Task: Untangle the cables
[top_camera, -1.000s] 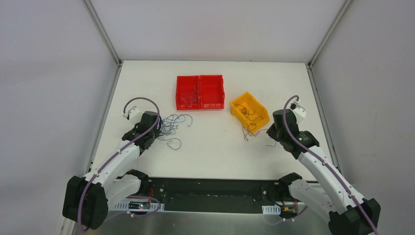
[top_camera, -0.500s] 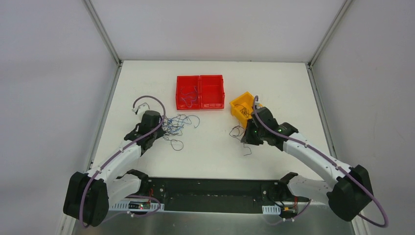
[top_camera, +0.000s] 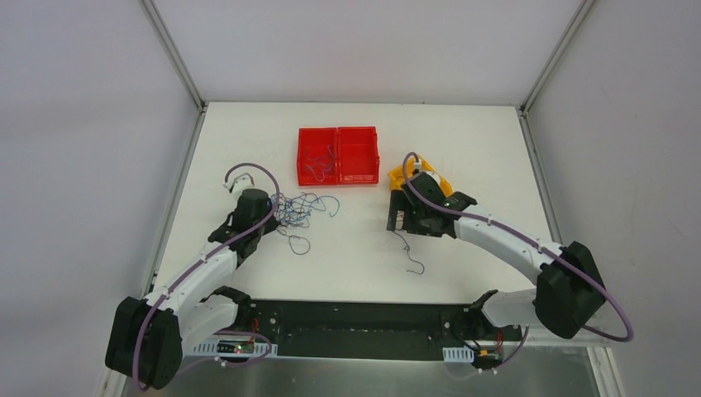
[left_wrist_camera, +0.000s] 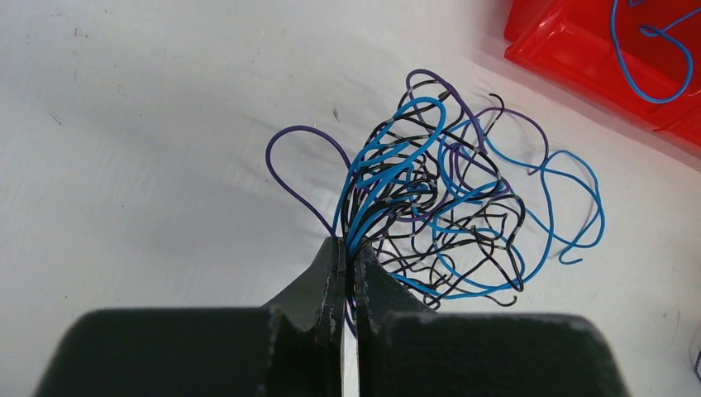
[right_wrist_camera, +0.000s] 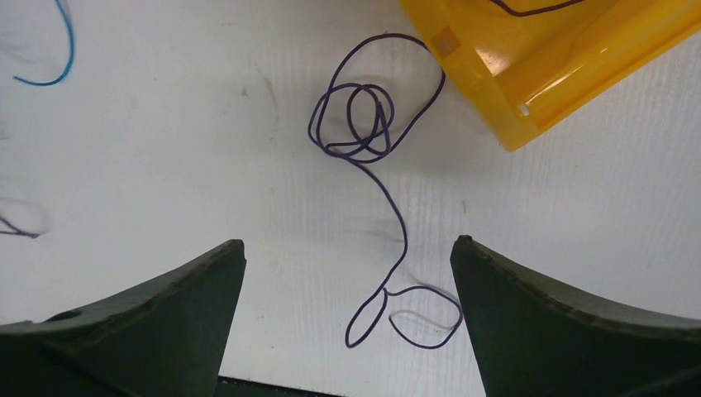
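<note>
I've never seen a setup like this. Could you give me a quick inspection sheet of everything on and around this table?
Surface: white table, lightly scuffed.
Job's things: tangle of wires, blue, purple and black, on the left; loose purple wire lying beside the yellow bin; blue wires in the left compartment of the red double bin; dark wire in the yellow bin.
Clutter: nothing seen.
Grippers: left claw shut on the tangle of wires; right claw open, one finger either side of the loose purple wire.
Cables: lilac arm cables looped along both arms.
Surroundings: pale walls on three sides.
</note>
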`<state>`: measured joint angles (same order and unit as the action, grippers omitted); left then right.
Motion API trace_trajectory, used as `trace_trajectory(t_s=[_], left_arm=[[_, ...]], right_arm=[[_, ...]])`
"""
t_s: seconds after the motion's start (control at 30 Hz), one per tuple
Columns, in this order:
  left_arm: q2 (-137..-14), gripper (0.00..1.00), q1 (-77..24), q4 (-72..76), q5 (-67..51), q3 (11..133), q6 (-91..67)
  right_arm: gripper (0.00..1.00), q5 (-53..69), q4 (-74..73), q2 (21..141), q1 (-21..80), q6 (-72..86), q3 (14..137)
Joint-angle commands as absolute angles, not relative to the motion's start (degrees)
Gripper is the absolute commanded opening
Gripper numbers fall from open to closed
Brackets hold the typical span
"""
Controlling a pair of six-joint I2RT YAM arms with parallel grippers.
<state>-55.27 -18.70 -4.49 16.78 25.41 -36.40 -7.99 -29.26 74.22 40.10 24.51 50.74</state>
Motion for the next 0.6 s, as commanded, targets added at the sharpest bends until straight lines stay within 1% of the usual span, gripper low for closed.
trace_trajectory(t_s=[0.0, 0.17, 0.37, 0.47, 0.57], left_arm=[[-53.8, 0.0, -18.7, -2.3, 15.9, 24.8, -35.1], [-53.5, 0.0, -18.6, -2.3, 15.8, 24.8, -35.1], [-54.0, 0.0, -18.6, -2.2, 15.6, 24.9, -35.0], [-54.1, 0.0, -18.6, -2.3, 15.6, 25.0, -35.0], [-54.0, 0.0, -18.7, -2.2, 15.6, 24.9, -34.9]], right_arm=[[0.99, -15.4, -29.7, 78.2, 41.2, 28.7, 52.8], [1.0, -19.7, -27.6, 81.1, 41.4, 32.1, 51.9], [0.99, -21.2, -25.2, 86.4, 41.9, 32.7, 53.6], [0.95, -23.1, -25.7, 89.4, 42.4, 32.8, 55.2], [0.86, -23.9, -25.8, 91.9, 42.6, 32.8, 55.9]])
